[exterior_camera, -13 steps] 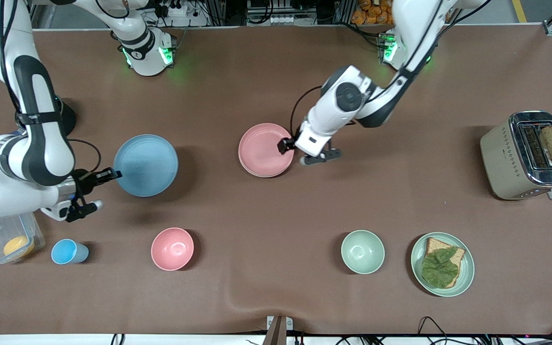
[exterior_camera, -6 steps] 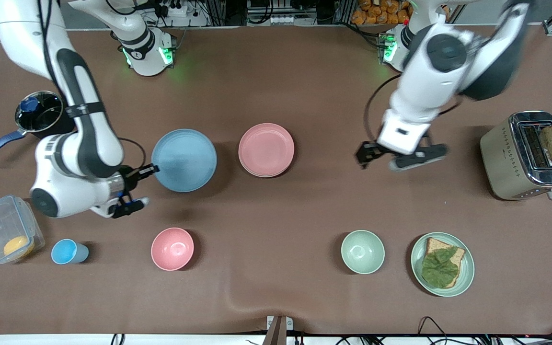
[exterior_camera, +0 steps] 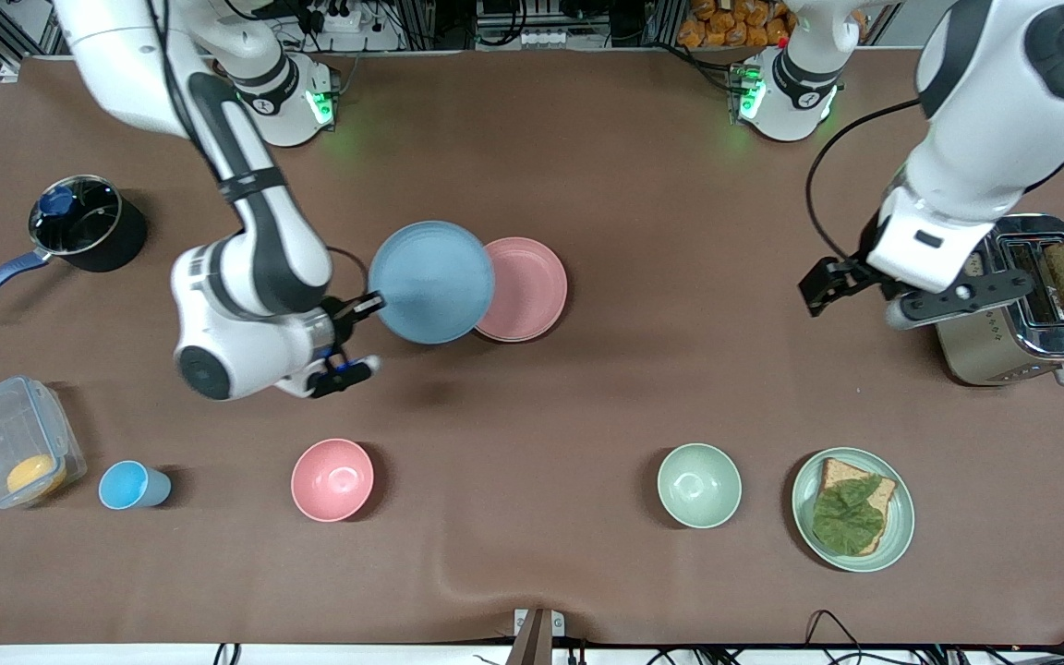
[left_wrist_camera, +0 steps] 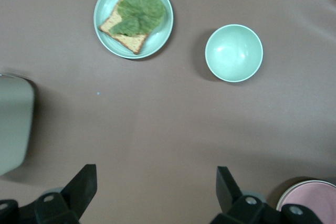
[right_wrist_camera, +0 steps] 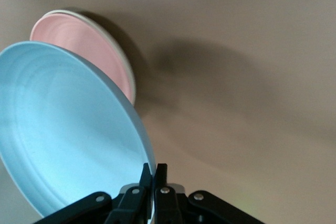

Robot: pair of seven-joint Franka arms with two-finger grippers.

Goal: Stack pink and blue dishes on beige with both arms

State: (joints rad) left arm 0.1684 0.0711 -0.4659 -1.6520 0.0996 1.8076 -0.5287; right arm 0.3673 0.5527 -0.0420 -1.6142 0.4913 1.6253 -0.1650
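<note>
Moved my right pincer [exterior_camera: 358, 334], pinching blue plate [exterior_camera: 430, 282], partly over pink plate [exterior_camera: 527, 288]; left pincer [exterior_camera: 874, 300] spread, retreated. Tilted rim may slip.

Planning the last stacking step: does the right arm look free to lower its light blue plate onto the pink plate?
Probably yes: the right tool grips the flat light blue plate partly over the bare pale pink plate; the open left tool waits above the toaster.

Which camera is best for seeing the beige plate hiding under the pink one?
The right wrist view is best: the beige plate peeks out as a pale rim under the pink plate, beside the blue plate in the right claw. The front view shows only a faint edge. The left wrist view shows only some pink rim.
</note>
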